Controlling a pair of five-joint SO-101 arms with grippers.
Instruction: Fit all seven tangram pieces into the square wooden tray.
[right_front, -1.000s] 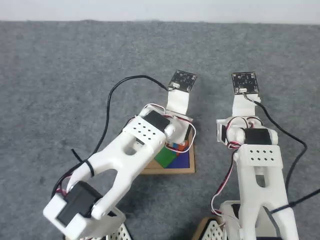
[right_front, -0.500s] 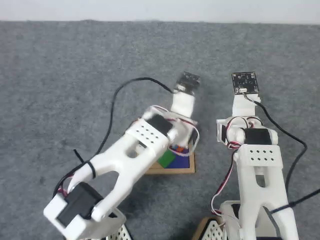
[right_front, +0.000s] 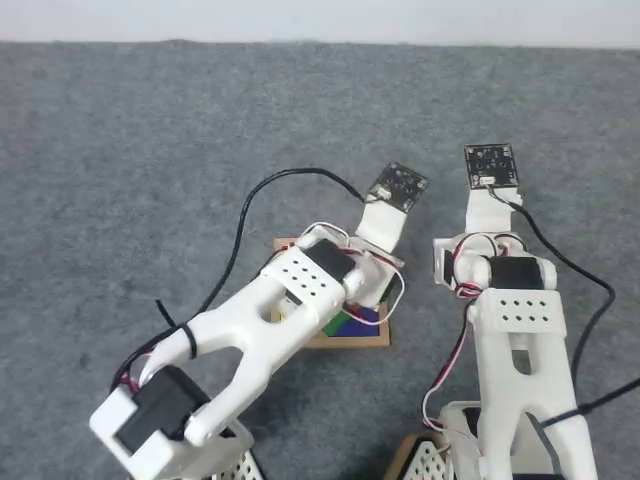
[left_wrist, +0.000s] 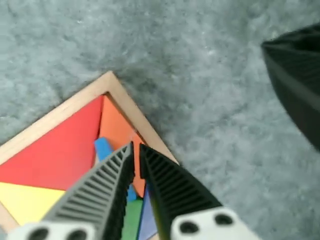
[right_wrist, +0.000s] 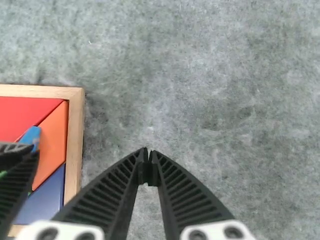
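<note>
High view is showing the left arm (right_front: 270, 320) leaning over the square wooden tray (right_front: 345, 341) on the grey bench (right_front: 120, 150) and covering most of it. A green piece (right_front: 326, 324) and a dark blue piece (right_front: 362, 318) are peeking out beside the wrist. The right arm (right_front: 515, 320) is standing just beside the tray. In the left wrist view, the left hand (left_wrist: 135, 146) is hovering inside one corner of the tray, its fingers drawn almost together with a thin slit between them. Its tips are sitting over the orange piece (left_wrist: 117, 125), which is filling that corner next to the red piece (left_wrist: 55, 145). A yellow piece (left_wrist: 30, 200) is lying against the red one. A light blue piece (left_wrist: 102, 147) is resting on top of the orange one, right at the fingertips. The fingers are not pinching it. In the right wrist view, the right hand (right_wrist: 148, 165) is closed with its tips meeting and gripping nothing. It is hanging over bare bench just outside the tray's rim.
</note>
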